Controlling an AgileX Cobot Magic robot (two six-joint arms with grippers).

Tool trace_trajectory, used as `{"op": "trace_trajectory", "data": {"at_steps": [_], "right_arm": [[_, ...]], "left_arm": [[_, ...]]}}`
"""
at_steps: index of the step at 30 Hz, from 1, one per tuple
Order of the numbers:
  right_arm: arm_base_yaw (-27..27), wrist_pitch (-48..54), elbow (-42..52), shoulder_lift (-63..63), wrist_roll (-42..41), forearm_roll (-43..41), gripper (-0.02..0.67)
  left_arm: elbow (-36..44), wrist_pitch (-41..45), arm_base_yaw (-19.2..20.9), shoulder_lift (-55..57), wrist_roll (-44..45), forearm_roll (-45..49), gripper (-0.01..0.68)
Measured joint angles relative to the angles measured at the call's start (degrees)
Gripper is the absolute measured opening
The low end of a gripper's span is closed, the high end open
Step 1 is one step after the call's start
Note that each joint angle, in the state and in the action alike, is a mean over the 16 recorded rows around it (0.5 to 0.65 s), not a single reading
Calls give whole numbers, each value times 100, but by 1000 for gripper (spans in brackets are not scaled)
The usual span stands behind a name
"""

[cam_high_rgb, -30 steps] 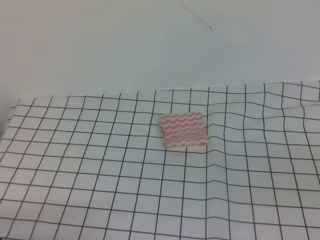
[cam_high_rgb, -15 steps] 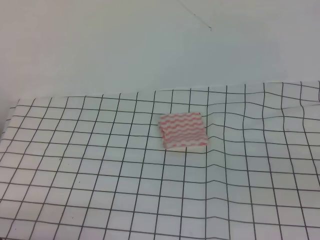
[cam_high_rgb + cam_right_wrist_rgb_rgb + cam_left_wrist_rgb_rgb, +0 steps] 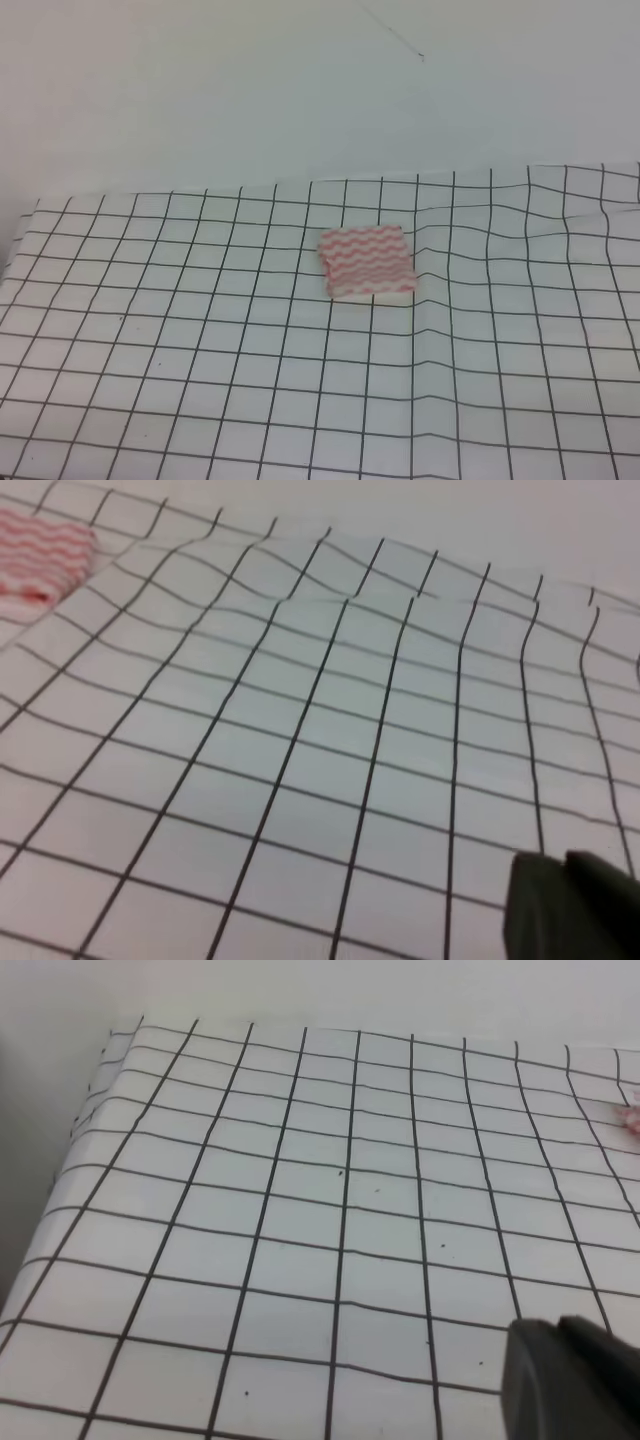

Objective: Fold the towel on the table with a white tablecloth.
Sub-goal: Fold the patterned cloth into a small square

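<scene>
The towel [image 3: 366, 260], pink-red and white with wavy stripes, lies as a small folded rectangle on the tablecloth [image 3: 200, 330], slightly right of the table's middle. It also shows at the top left of the right wrist view [image 3: 40, 555], and a sliver of it shows at the right edge of the left wrist view [image 3: 630, 1117]. Neither arm appears in the exterior high view. A dark part of my left gripper [image 3: 570, 1380] fills the lower right corner of the left wrist view. A dark part of my right gripper [image 3: 570, 905] does the same in the right wrist view. The jaws do not show.
The white gridded tablecloth is wrinkled and raised to the right of the towel [image 3: 470, 220]. The table's left edge [image 3: 70, 1160] drops off in the left wrist view. A plain pale wall [image 3: 300, 90] stands behind the table.
</scene>
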Motion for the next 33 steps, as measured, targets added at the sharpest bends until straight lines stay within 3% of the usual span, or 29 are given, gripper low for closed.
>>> {"op": "trace_trajectory", "data": {"at_steps": [33], "right_arm": [[-12,-129,313,-50,4,161,28]], "left_arm": [[0,0,0,0,0,-4,0]]}}
